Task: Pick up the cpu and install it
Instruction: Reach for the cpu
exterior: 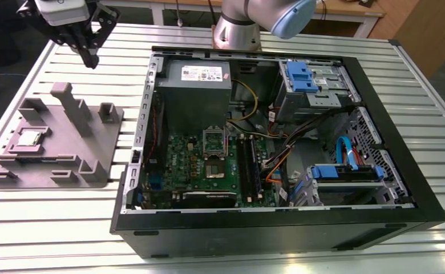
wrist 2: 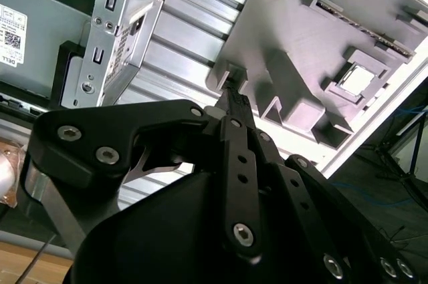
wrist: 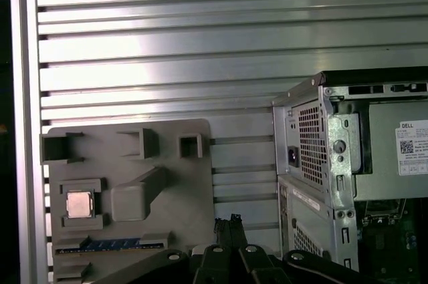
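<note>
The cpu (exterior: 30, 138) is a small silvery square lying flat in a recess of the grey plastic fixture (exterior: 63, 160) on the table, at the exterior view's left. Both wrist views show it seated there too, cpu (wrist: 79, 204) and cpu (wrist 2: 356, 80). My gripper (exterior: 92, 59) hangs high above the table beyond the fixture's far end, well clear of the chip. Its black fingers (wrist: 235, 222) point down, pressed together with nothing between them. The motherboard's socket (exterior: 214, 168) lies inside the open computer case (exterior: 390, 142).
The case holds a grey power supply box (exterior: 195, 77), blue drive brackets (exterior: 299, 77) and loose cables (exterior: 283, 154). Upright posts (exterior: 74, 108) rise from the fixture (wrist: 134, 164). The ribbed metal table (exterior: 70, 228) runs around both. The arm's base (exterior: 234, 34) stands behind the case.
</note>
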You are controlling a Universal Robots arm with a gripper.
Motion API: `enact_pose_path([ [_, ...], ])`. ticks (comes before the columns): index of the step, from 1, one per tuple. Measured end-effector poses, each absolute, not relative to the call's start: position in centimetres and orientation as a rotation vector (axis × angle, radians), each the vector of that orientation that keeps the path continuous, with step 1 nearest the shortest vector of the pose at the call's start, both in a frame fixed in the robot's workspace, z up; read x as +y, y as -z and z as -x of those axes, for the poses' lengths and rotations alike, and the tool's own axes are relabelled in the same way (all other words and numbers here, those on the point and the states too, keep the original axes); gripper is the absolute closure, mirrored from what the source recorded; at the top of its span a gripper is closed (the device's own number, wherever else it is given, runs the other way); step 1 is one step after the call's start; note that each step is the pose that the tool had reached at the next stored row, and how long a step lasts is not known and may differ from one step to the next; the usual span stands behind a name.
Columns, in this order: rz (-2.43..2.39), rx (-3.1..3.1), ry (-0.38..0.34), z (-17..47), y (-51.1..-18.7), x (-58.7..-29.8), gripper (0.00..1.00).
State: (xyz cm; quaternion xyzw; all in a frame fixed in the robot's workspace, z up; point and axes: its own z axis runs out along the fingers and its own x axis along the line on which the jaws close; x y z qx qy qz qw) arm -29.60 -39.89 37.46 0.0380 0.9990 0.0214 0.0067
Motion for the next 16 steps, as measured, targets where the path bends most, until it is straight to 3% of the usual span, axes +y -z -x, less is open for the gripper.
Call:
enact_pose_path([
  [16,-0.119,3.126,-0.067,30.33,-37.34,-39.90,0.90],
])
